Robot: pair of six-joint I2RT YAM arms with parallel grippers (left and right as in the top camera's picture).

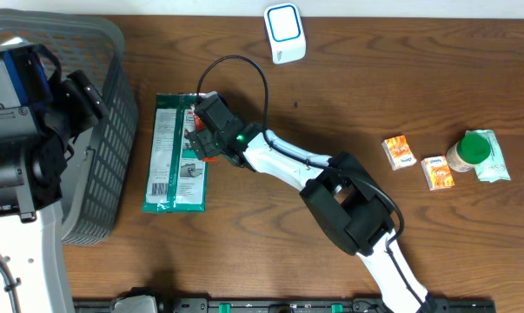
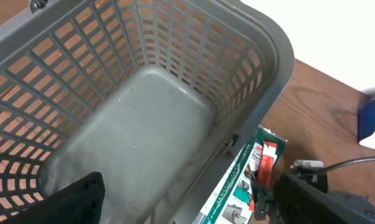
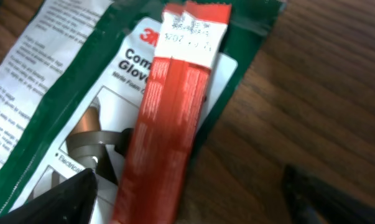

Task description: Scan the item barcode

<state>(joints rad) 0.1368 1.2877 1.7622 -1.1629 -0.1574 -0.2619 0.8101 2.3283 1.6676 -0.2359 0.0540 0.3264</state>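
Right hand (image 3: 194, 198) spread wide, empty, low over red sachet (image 3: 175, 124) on green pack (image 1: 170, 174), left hand (image 1: 81, 97) splayed above basket (image 2: 280, 56)

packet (image 1: 170, 165): right gripper (image 1: 199, 137) is covering its upper right part overhead.
red stick (image 3: 175, 124): bottom edge is cutting off its lower end; its label print is blurring.
basket (image 1: 114, 130): left arm (image 1: 18, 130) is hiding much of it overhead.
scanner (image 2: 374, 121): right edge is cutting it off.

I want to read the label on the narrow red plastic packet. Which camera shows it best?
Right wrist view: the narrow red plastic packet is close up, its white label end visible though blurred. Overhead shows only red slivers beside the arm; left wrist catches it small, lower right.
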